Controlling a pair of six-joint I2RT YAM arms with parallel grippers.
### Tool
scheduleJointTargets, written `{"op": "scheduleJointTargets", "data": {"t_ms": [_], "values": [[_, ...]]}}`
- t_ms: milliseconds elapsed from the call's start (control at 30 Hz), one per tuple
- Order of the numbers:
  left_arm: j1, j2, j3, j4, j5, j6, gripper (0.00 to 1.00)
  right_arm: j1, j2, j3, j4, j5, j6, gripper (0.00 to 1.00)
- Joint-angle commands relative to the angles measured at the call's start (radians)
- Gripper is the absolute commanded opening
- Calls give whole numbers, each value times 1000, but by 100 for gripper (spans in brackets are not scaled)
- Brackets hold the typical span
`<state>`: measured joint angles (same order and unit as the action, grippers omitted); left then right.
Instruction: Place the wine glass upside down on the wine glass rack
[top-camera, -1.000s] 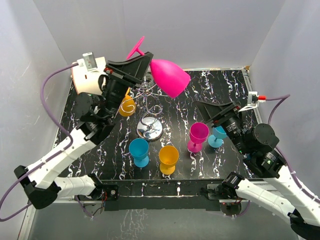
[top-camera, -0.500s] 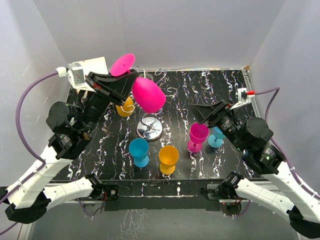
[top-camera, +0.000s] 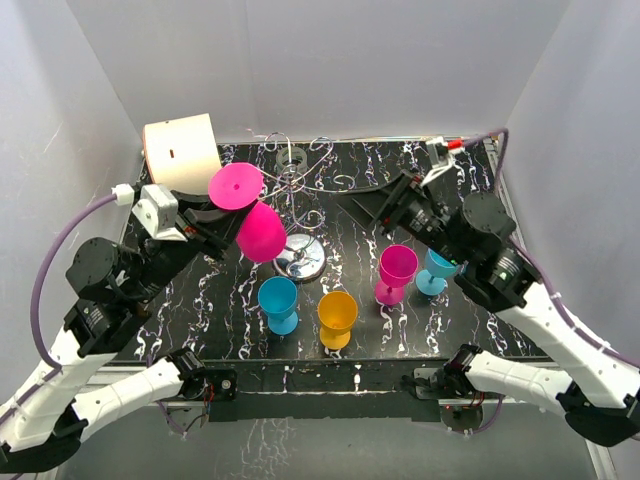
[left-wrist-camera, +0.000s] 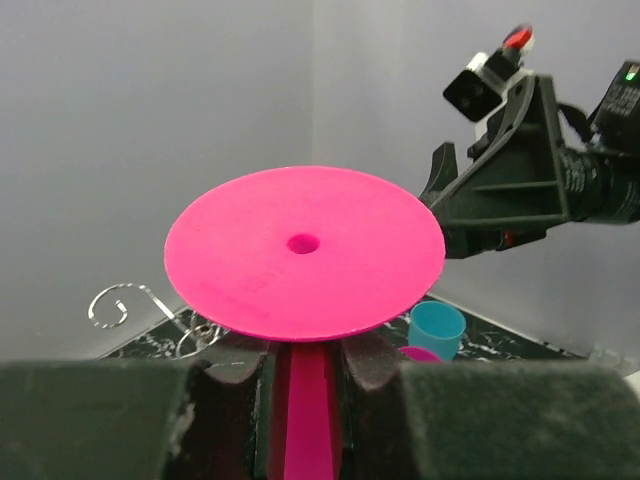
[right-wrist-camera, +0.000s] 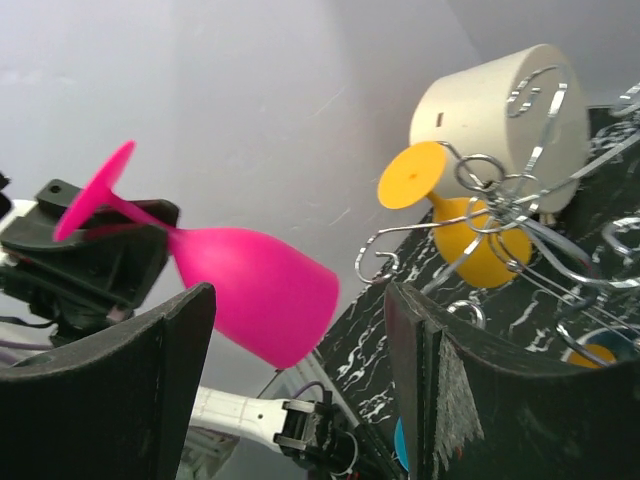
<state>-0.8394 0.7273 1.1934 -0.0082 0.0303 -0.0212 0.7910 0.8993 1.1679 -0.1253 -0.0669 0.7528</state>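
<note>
two pink glasses, two blue, probably two orange; one rack, one cylinder.

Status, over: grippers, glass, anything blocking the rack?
Left gripper shut on pink wine glass stem. Glass foot-up, tilted, left of wine glass rack, not hung. Right gripper open, empty. Orange glass hangs on rack.

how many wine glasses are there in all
6. Held pink glass in the left gripper, hung orange glass on the rack, four standing: left blue glass, front orange glass, middle pink glass, right blue glass. Others may be hidden.
</note>
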Motion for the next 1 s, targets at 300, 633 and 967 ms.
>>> {"op": "scheduleJointTargets", "data": {"t_ms": [300,633,967], "values": [[3,-120,-190,-1,-278,121,0,3,302,178,371,-310,255,62],[4,-153,-191,-6,-287,147,0,36,405,206,505,-373,342,61],[3,-216,-97,-137,-306,165,0,77,421,234,505,-358,322,61]]}}
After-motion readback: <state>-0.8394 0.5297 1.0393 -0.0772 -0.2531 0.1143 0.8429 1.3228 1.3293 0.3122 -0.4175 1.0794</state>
